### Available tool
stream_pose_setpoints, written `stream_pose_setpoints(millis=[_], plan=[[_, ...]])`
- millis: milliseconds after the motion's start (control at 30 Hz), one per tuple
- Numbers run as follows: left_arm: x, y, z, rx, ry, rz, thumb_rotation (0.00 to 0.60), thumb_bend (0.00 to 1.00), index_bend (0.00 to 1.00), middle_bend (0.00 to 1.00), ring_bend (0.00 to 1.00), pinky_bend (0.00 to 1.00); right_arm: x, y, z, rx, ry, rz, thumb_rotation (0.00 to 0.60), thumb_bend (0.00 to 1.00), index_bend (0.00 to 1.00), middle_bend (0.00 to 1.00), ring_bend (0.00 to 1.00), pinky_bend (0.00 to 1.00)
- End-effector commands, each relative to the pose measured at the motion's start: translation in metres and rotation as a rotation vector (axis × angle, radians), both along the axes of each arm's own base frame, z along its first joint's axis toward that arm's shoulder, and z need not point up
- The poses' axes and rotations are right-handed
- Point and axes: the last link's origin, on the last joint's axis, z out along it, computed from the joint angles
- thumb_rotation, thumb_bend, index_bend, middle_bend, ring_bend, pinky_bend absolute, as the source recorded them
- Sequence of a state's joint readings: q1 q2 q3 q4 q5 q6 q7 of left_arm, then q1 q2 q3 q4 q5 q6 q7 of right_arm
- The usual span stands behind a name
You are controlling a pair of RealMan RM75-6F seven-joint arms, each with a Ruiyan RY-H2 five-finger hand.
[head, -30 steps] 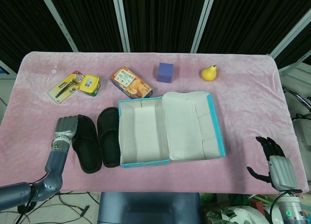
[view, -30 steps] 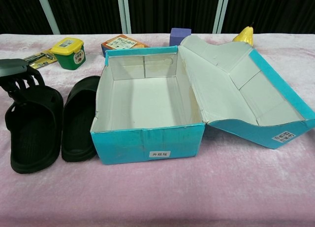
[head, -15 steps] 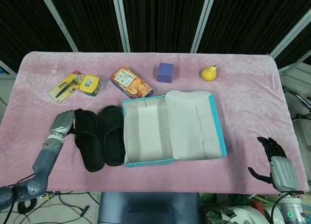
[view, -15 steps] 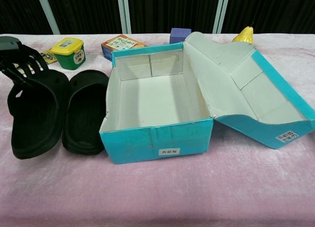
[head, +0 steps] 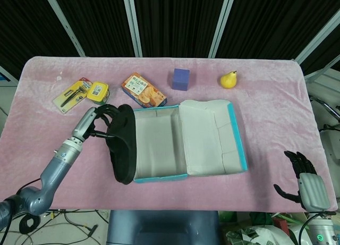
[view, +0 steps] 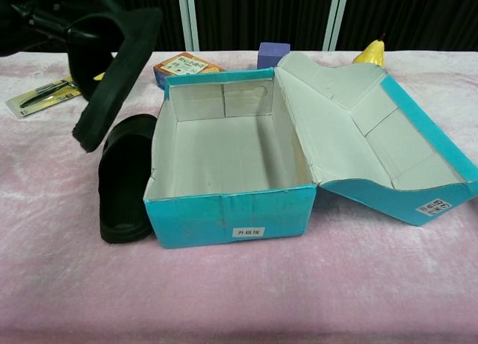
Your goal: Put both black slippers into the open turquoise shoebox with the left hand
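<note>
My left hand [head: 93, 123] grips one black slipper [head: 122, 145] by its strap and holds it in the air, tilted on edge, above and to the left of the open turquoise shoebox [head: 159, 144]. In the chest view this raised slipper [view: 112, 68] hangs above the second black slipper [view: 127, 181], which lies flat on the cloth beside the shoebox [view: 231, 219]. The head view hides the second slipper under the raised one. The box is empty, its lid folded out to the right. My right hand [head: 308, 184] hangs open over the table's front right corner.
Along the back of the pink table stand a razor pack [head: 73, 95], a yellow-lidded jar [head: 98, 92], an orange snack box [head: 143, 91], a purple cube [head: 181, 79] and a yellow pear [head: 228, 79]. The box lid [view: 373, 135] takes up the middle right.
My left hand has lifted the outer slipper off the table and swung it right, over the other slipper, toward the box. The box shifted slightly.
</note>
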State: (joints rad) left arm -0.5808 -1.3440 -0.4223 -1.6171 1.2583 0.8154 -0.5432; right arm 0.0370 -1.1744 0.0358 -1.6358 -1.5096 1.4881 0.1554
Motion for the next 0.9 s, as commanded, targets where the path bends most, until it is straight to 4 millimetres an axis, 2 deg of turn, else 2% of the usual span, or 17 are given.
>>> stream_pose_setpoints(millis=[33,200,400,567,900], plan=[[0.026,0.010,-0.005,0.043,-0.054,-0.048,0.600,0.10,0.43,0.52,0.41,0.53,0.000,0.000,0.000,0.000,-0.001,0.001,0.600,0.13,0.13,0.10,0.00,0.10],[0.059,0.025,-0.020,0.127,-0.143,-0.079,0.600,0.10,0.44,0.52,0.41,0.53,-0.001,0.002,0.002,-0.009,-0.003,0.001,0.600,0.13,0.13,0.10,0.00,0.10],[0.085,0.040,-0.047,0.348,0.018,-0.193,0.600,0.11,0.44,0.52,0.41,0.53,-0.006,0.006,0.005,-0.017,-0.003,-0.019,0.600,0.13,0.12,0.10,0.00,0.10],[0.091,0.046,-0.065,0.472,0.155,-0.264,0.600,0.11,0.44,0.53,0.41,0.53,-0.009,0.008,0.006,-0.018,-0.007,-0.028,0.600,0.13,0.12,0.10,0.00,0.10],[0.097,0.038,-0.097,0.506,0.165,-0.345,0.600,0.11,0.44,0.54,0.42,0.53,-0.011,0.007,0.006,-0.019,-0.008,-0.034,0.600,0.13,0.12,0.10,0.00,0.10]])
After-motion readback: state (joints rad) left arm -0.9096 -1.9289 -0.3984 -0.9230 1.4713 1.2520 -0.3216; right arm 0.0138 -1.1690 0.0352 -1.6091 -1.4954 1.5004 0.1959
